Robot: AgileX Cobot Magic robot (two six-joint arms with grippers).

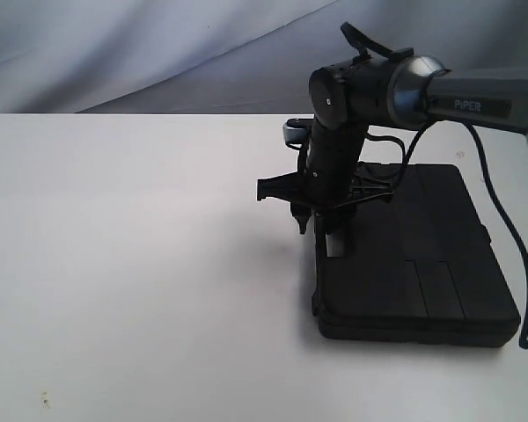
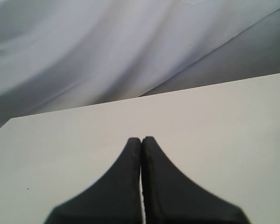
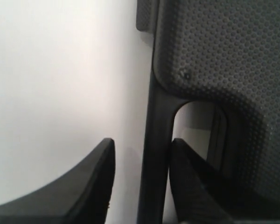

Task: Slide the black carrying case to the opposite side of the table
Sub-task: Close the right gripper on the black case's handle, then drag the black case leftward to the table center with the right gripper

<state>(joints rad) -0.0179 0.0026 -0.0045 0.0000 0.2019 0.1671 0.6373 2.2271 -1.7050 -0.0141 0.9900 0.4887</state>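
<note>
Black carrying case (image 1: 418, 264) lies flat on the white table (image 1: 132, 264), lower right of the exterior frame; the right gripper (image 1: 319, 233) straddles its handle bar (image 3: 156, 121) at the case's left edge, jaws spread; the left gripper (image 2: 141, 140) hangs pressed together above the table

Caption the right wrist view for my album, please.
Open claw astride the handle of the black case, on the white table.

Right arm (image 1: 484, 104) cut off at picture edge, black carrying case (image 1: 422, 264) partly hidden behind right pincer (image 1: 318, 230)
</note>
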